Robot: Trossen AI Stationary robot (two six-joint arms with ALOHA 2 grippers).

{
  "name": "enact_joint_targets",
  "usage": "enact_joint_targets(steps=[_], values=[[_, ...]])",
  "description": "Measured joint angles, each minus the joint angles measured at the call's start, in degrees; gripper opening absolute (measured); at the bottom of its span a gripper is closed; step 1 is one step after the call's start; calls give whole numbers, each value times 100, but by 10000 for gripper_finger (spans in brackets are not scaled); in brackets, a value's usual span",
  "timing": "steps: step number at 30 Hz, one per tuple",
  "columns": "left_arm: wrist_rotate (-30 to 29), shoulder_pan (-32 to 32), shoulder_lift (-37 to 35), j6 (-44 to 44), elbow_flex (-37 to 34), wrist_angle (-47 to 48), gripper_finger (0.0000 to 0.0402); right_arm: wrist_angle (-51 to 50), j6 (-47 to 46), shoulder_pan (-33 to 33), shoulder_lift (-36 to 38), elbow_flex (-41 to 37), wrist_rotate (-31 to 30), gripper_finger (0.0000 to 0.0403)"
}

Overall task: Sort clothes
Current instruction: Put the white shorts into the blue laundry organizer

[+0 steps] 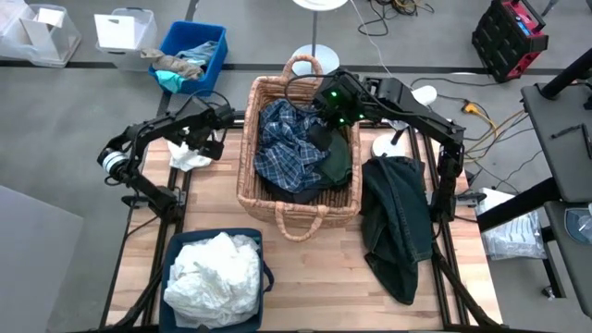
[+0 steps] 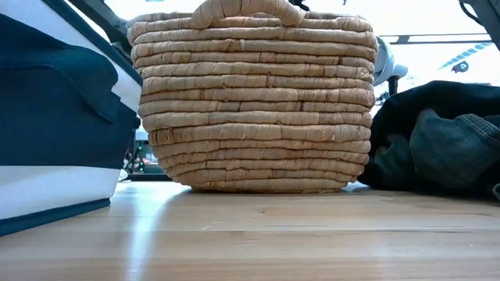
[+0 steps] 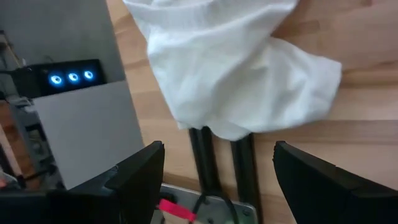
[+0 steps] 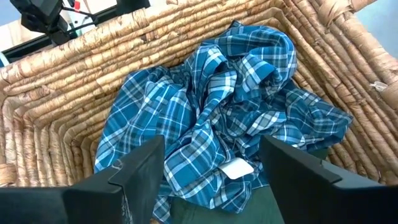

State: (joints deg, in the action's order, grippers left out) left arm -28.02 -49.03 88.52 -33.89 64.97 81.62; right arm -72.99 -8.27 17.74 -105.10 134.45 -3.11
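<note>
A white garment (image 1: 190, 157) lies crumpled at the table's left edge, all of it on the table. My left gripper (image 1: 205, 141) (image 3: 217, 168) hovers open just above it, fingers apart on either side of its lower fold. A wicker basket (image 1: 250, 185) in the middle holds a blue-and-white plaid shirt (image 1: 282, 148) (image 4: 217, 112) and a dark green garment (image 1: 338, 168). My right gripper (image 1: 326, 118) (image 4: 211, 168) stands open above the plaid shirt, near the basket's far right corner. A dark garment (image 1: 398, 222) lies on the table at the right.
A navy bin (image 1: 176, 250) at the near left holds white clothes (image 1: 215, 277). Beyond the table's far edge stand a blue bin (image 1: 215, 37) with teal and beige rags, and clear boxes (image 1: 37, 32). In the low view the basket (image 2: 254, 101) stands between the bin (image 2: 55, 117) and the dark garment (image 2: 437, 140).
</note>
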Motion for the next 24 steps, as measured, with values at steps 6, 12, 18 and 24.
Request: enact_joint_targets(steps=[6,12,18,24], values=[[361,21,32,46,-394,-738,276,2,-10,2,0,-13,2,251],[652,-20,32,201,-769,-1457,276,42,-24,2,0,-73,2,263],[616,-42,33,345,-1161,-1792,276,94,-26,2,0,-157,2,265],[797,-59,60,1044,-1377,-2506,276,257,-13,0,0,-336,4,255]])
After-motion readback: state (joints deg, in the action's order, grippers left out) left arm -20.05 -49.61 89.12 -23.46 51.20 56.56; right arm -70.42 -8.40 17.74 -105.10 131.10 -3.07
